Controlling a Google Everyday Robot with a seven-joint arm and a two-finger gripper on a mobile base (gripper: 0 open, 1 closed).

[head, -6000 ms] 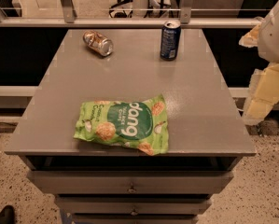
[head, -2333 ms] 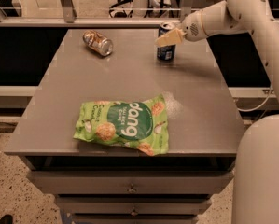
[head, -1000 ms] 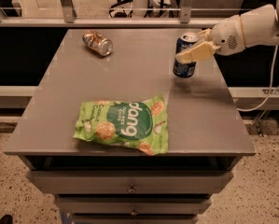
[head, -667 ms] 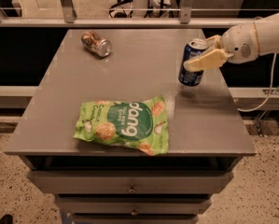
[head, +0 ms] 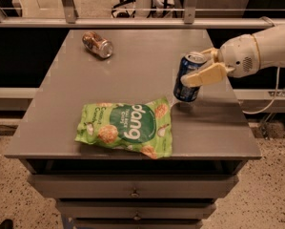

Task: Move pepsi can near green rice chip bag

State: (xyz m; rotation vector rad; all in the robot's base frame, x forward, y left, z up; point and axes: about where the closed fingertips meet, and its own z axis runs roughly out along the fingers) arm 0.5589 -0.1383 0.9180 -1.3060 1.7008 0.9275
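Three things on the grey table (head: 132,70). Closest to me, by the front edge, the green rice chip bag (head: 127,129) lies flat, label up. Just past the bag's far right corner is the pepsi can (head: 188,87), leaning a bit, with the gripper (head: 195,67) reaching in from the right, tan fingers (head: 206,75) clamped on its sides. Well beyond the bag, back left, a brownish-silver can (head: 97,44) lies on its side.

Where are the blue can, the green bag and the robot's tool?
Dark blue pepsi can (head: 186,92), camera view: its lower label.
Bright green crinkly chip bag (head: 128,127), camera view: its dark oval logo.
Cream two-finger tool (head: 194,67), camera view: midway between fingertips, clamped on the can.
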